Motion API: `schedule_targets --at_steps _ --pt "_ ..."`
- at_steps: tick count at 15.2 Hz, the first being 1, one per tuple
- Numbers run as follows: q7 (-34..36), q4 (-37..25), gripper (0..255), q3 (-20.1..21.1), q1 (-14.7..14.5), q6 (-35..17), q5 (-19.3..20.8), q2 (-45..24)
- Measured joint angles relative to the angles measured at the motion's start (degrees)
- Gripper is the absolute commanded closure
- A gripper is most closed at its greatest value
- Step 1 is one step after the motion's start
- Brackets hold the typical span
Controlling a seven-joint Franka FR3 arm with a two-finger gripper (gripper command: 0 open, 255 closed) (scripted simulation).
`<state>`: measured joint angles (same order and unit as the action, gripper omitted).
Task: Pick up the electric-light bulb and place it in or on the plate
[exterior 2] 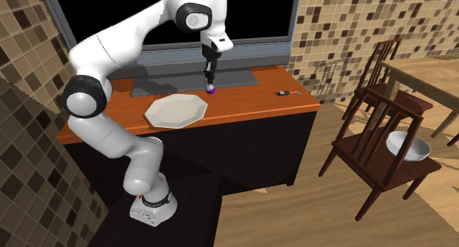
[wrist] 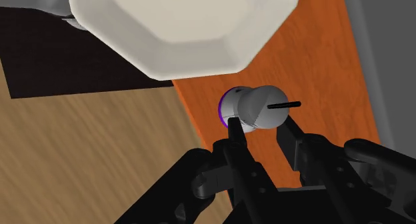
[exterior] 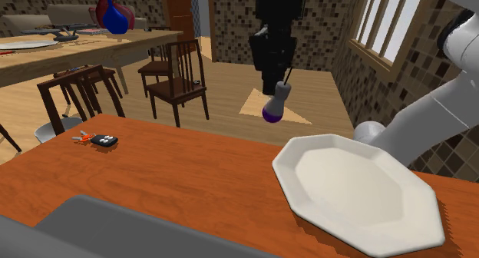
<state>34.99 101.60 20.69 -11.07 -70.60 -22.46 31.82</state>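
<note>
The light bulb [exterior: 275, 105] has a grey base and a purple globe and hangs globe-down above the orange-brown tabletop. My black gripper [exterior: 281, 85] is shut on its grey base. In the wrist view the fingers [wrist: 235, 131] clasp the bulb [wrist: 250, 109] from both sides, and the white eight-sided plate [wrist: 180, 29] lies just beyond it. The plate [exterior: 345, 189] rests flat on the table at the shoulder view's right, with nothing on it. In the second exterior view the gripper [exterior 2: 210, 75] holds the bulb [exterior 2: 210, 89] just past the plate's [exterior 2: 174, 110] rim.
A black key fob with red keys [exterior: 104, 140] lies on the table, far from the plate. A large grey-framed screen [exterior 2: 257, 18] stands along the back of the table. Dark wooden chairs [exterior: 176, 80] stand on the floor beyond, one bearing a white bowl [exterior 2: 408, 145].
</note>
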Motion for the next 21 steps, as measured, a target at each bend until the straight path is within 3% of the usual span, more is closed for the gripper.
schedule_targets --at_steps 11,21 --pt "5.6 8.0 255 -1.8 -4.7 9.1 -6.1 18.6" --pt "4.6 18.7 255 -0.6 -5.7 5.3 -7.7 25.5"
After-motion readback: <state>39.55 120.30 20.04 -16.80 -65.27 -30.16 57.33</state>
